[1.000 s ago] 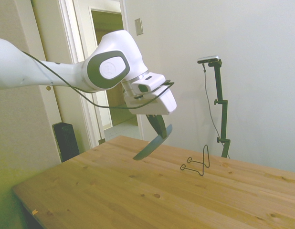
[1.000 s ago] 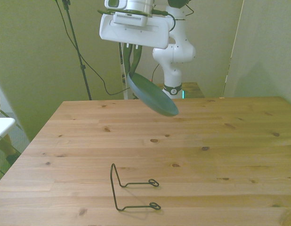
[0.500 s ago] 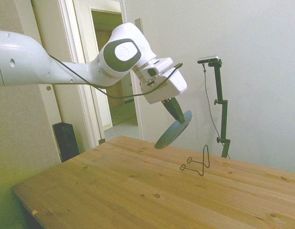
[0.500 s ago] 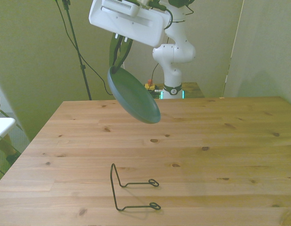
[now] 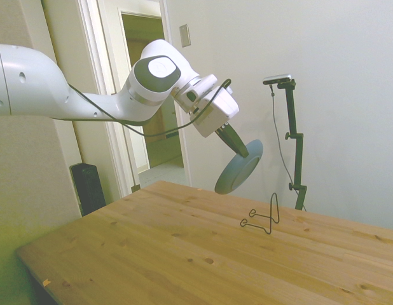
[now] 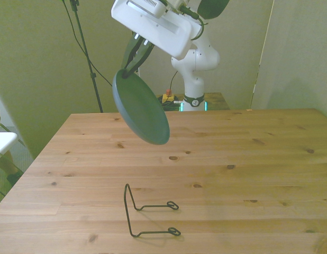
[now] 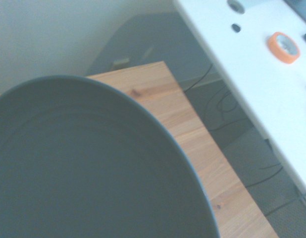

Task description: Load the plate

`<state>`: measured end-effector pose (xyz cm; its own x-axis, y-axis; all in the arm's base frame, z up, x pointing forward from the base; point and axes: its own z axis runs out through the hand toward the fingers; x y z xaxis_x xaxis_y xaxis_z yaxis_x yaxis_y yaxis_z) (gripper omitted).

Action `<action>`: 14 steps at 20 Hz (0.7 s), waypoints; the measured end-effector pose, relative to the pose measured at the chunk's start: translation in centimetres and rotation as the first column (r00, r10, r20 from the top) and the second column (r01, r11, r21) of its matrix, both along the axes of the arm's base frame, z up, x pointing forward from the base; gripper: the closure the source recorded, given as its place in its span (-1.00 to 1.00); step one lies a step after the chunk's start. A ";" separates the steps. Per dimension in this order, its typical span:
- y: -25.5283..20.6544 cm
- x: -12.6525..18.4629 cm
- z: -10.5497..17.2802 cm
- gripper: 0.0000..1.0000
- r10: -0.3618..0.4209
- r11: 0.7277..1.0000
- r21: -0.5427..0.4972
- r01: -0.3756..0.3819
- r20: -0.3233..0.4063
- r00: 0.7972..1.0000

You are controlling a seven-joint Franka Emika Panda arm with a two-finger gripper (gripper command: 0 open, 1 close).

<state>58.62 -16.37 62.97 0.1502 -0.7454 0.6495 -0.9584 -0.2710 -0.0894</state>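
The grey-green plate point(image 5: 240, 168) point(image 6: 141, 112) hangs in the air, steeply tilted, held by its upper rim. My gripper point(image 5: 242, 150) point(image 6: 127, 71) is shut on that rim. High above the wooden table point(image 6: 232, 159), the plate is up and back from a thin black wire stand point(image 5: 263, 216) point(image 6: 149, 210) that sits on the tabletop. In the wrist view the plate point(image 7: 83, 173) fills the lower left of the picture, with the table's corner point(image 7: 182, 124) beyond it.
A white desk point(image 7: 257, 74) with an orange tape roll point(image 7: 283, 47) lies beyond the table in the wrist view. A doorway point(image 5: 149, 95) and a dark speaker point(image 5: 88, 187) stand behind the arm.
The arm has swung the plate up and toward the wire stand, and the plate is still steeply tilted, turned a little more face-on to the side view.
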 end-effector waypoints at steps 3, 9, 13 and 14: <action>0.4 0.8 -2.0 1.00 -0.035 0.998 -0.058 0.037 0.028 0.999; 0.0 1.3 -3.2 1.00 -0.092 0.989 -0.112 0.100 0.078 0.993; 0.5 2.7 -4.3 1.00 -0.109 0.980 -0.153 0.124 0.103 0.989; 0.8 3.3 -4.4 1.00 -0.109 0.979 -0.161 0.125 0.105 0.988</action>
<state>61.92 -15.60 58.55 -0.0006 -0.6339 0.7734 -0.9736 -0.1760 -0.1451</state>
